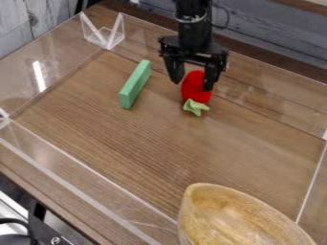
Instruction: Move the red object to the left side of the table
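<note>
The red object [194,88], a small strawberry toy with a pale green leafy end, lies right of centre on the brown wood-grain table [166,144]. My black gripper [192,78] points straight down over it. Its two fingers stand open, one on each side of the strawberry's upper part, and the tips are down at the level of the toy. Part of the red body is hidden behind the fingers. I cannot tell whether the fingers touch it.
A flat green block [136,83] lies just left of the strawberry. A boat-shaped wooden bowl [243,222] sits at the near right corner. Low clear acrylic walls [52,158] border the tabletop, with a folded clear piece [102,33] at the far left.
</note>
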`<state>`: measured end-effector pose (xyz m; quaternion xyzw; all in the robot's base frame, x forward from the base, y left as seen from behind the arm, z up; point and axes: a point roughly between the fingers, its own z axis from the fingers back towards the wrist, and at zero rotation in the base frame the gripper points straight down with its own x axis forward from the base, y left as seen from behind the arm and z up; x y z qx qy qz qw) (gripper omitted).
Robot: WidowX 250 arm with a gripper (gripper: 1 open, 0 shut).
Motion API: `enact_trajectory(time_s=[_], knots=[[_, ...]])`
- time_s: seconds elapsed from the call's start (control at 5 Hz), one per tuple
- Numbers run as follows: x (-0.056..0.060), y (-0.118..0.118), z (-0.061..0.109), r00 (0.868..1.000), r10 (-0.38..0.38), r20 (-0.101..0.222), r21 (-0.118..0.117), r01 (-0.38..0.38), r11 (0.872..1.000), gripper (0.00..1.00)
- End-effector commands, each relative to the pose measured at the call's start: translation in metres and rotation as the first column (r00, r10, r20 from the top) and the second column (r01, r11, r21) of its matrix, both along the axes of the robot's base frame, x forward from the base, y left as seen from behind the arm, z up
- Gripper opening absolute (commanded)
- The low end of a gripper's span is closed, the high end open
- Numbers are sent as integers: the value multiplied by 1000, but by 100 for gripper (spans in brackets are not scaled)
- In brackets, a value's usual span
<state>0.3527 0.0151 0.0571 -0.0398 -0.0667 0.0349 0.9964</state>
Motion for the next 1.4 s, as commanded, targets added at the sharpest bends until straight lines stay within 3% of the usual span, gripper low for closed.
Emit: enact_trajectory(time_s=[0.0, 0.4, 0.8, 1.2], knots=[[8, -3, 9, 999, -2, 41, 14, 1, 1000, 0], [7, -1, 18, 999, 1, 42, -3, -1, 1000, 0], [4, 1, 40, 998, 3, 58, -28, -2, 1000, 0], [-3, 14, 74, 995, 8, 104, -49, -3, 999, 0]])
